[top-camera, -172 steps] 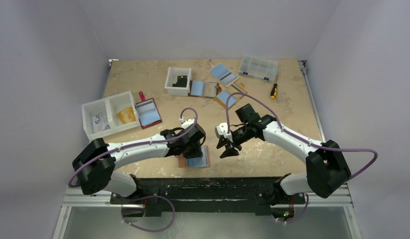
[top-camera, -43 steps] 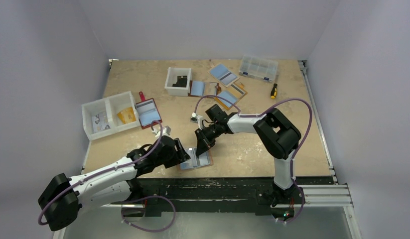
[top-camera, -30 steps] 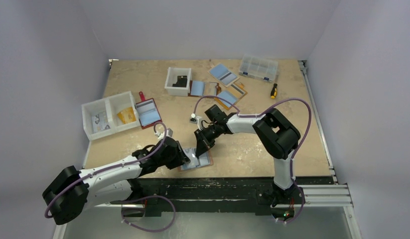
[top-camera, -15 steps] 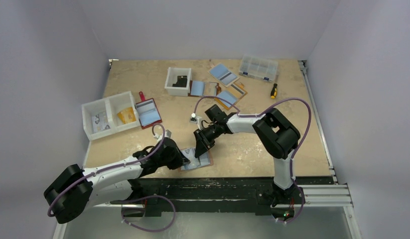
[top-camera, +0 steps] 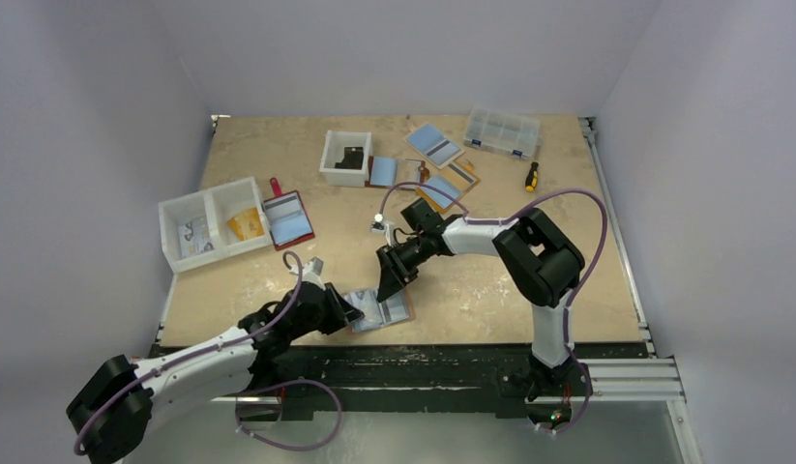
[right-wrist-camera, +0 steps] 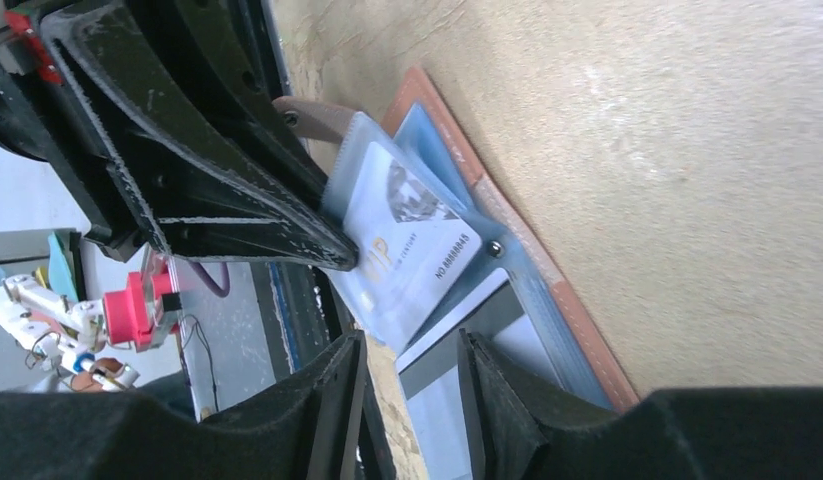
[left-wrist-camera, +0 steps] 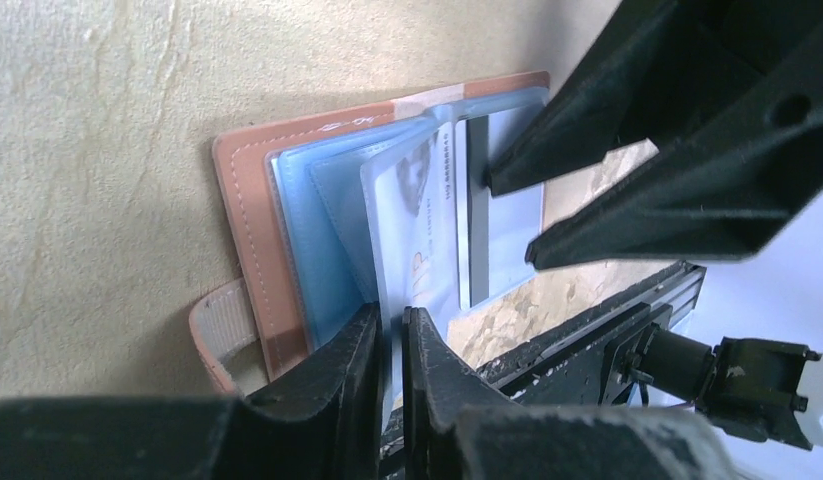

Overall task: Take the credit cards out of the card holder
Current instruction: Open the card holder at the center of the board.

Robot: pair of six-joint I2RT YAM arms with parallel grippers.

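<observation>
The slim tan-brown leather-like bifold card holder (top-camera: 398,311) lies open on the beige tabletop (top-camera: 498,304). It sits at the near edge, slightly left of centre, between the two arms. Its clear plastic sleeves (left-wrist-camera: 332,230) fan upward from the spine.

The left gripper (top-camera: 347,311) is closed. Its black fingers (left-wrist-camera: 352,355) pinch the near edge of the light blue credit card (left-wrist-camera: 417,225), printed "VIP", which stands tilted up off the holder. Whether they clamp the card alone or the card together with its clear sleeve cannot be told.

The right gripper (top-camera: 386,288) is open and holds nothing. It points down at the holder from the far side. Its two fingertips (left-wrist-camera: 497,180) stand apart, close over the second credit card (left-wrist-camera: 474,230), a pale card with a dark grey stripe lying flat on the holder's right half. Whether a fingertip touches that card cannot be told.

Elsewhere on the tabletop:
- A white two-compartment plastic bin (top-camera: 210,198) stands near the left edge, with a dark red wallet (top-camera: 287,218) just beside it.
- A small white square box (top-camera: 329,159) and orange wallets (top-camera: 450,184) lie toward the far edge.
- A clear plastic compartment case (top-camera: 501,131) sits near the far right corner, with a yellow-handled screwdriver (top-camera: 532,176) near it.
</observation>
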